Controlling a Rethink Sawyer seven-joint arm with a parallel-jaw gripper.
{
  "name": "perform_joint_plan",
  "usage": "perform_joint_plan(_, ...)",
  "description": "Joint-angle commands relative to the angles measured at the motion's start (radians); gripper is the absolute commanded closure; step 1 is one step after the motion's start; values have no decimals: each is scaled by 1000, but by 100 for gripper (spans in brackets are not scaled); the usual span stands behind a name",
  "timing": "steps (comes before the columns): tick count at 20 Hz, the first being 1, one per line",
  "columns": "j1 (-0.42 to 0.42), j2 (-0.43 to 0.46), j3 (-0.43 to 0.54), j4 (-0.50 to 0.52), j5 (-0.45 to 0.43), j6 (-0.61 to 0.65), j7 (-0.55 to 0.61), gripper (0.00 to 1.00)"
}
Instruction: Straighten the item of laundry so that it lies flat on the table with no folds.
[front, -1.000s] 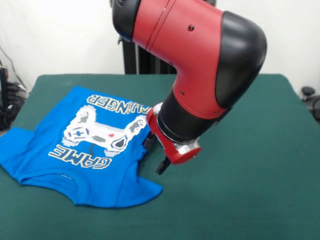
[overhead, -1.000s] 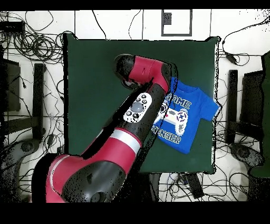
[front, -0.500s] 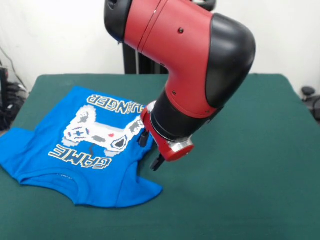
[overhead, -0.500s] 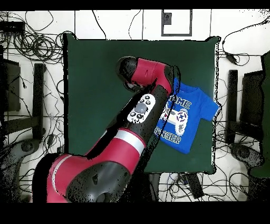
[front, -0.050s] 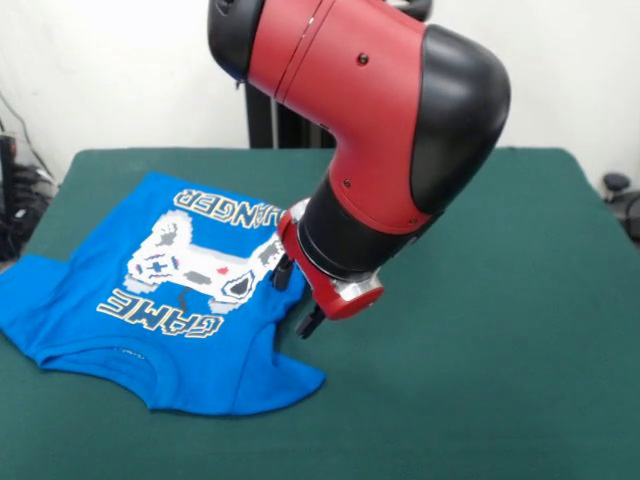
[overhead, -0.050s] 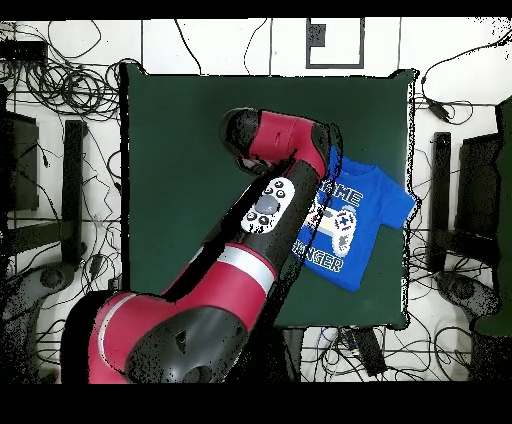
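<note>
The item of laundry (front, -0.050s: 170, 300) is a bright blue T-shirt lying print side up on the left part of the green table (front, -0.050s: 500, 350). Its near right corner (front, -0.050s: 285, 380) looks folded, with a crease beside the print. My gripper (front, -0.050s: 297, 297) is low over the shirt's right edge, open, one finger (front, -0.050s: 283, 272) above the cloth and the other at the edge. Nothing shows between the fingers. In the overhead view the shirt (overhead, -0.050s: 355, 215) lies by the table's (overhead, -0.050s: 180, 150) right edge, and the arm (overhead, -0.050s: 270, 190) hides the gripper.
One sleeve (front, -0.050s: 20, 290) reaches the table's left edge in the front view. Cables (overhead, -0.050s: 60, 80) and dark stands (overhead, -0.050s: 75, 190) surround the table on the floor. The arm's bulky red elbow (front, -0.050s: 390, 110) hangs over the table's middle.
The arm has moved a little to the left in the front view, with the gripper still at the shirt's right edge. The shirt has not moved.
</note>
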Motion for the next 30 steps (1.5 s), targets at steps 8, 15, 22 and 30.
perform_joint_plan(8,-25,52,54,5,-56,-61,124,0)
perform_joint_plan(15,-21,47,9,-1,-65,-61,170,0)
perform_joint_plan(22,-34,37,-11,-20,-68,-69,196,0)
perform_joint_plan(30,-44,68,-10,-52,-50,-103,220,0)
